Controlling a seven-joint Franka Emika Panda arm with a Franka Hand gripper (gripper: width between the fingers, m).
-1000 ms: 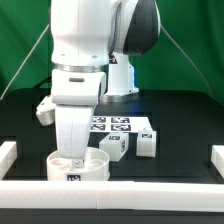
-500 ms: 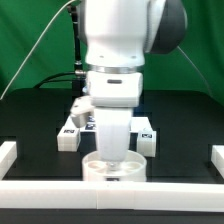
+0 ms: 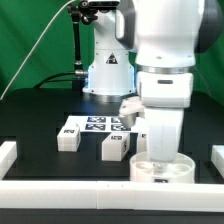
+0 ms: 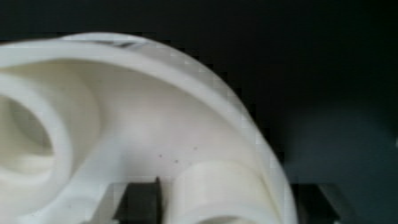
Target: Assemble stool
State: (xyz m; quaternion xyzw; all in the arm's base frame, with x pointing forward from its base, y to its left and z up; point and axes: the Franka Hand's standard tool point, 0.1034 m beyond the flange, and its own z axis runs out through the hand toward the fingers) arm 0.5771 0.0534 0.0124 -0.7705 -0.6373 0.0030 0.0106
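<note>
Gripper pinched narrow on wall of seat; seat on table just behind front rail, toward exterior view's right; nearest leg lies apart; seat likely light, stiff, smooth plastic; thin rim gives best hold, could slip.

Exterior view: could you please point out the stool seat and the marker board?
stool seat (image 3: 143, 171), exterior view, front rim wall.
marker board (image 3: 97, 124), exterior view, tagged top face.

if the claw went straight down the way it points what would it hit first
The round seat, whose wall the claw is shut on; beneath that, the black table, gap unclear.
</note>
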